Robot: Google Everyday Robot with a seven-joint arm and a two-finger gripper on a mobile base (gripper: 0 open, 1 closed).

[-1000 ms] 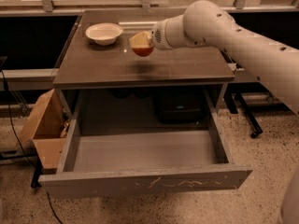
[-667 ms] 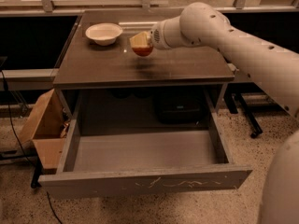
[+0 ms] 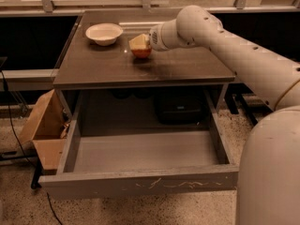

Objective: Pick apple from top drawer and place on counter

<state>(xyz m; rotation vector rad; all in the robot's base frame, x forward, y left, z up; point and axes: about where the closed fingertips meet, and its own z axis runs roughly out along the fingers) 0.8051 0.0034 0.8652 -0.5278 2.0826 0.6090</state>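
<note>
The red and yellowish apple (image 3: pixel 141 52) is over the back middle of the dark counter (image 3: pixel 112 67), at or just above its surface, right of the white bowl. My gripper (image 3: pixel 140 45) reaches in from the right and is opening around the apple, with a pale finger (image 3: pixel 138 41) covering its top. The top drawer (image 3: pixel 145 151) is pulled fully open below the counter, and its grey floor holds a black case at the back. Its scratched front panel (image 3: pixel 140 184) faces me.
A shallow cream-white bowl (image 3: pixel 104 33) sits on the counter's back left, close to the apple. A brown cardboard box (image 3: pixel 44 125) stands on the floor left of the drawer. A black case (image 3: pixel 180 108) sits under the counter. My arm (image 3: pixel 243 55) crosses the right side.
The gripper has lowered the apple a little toward the counter surface, staying in about the same spot beside the bowl. The drawer and bowl have not moved.
</note>
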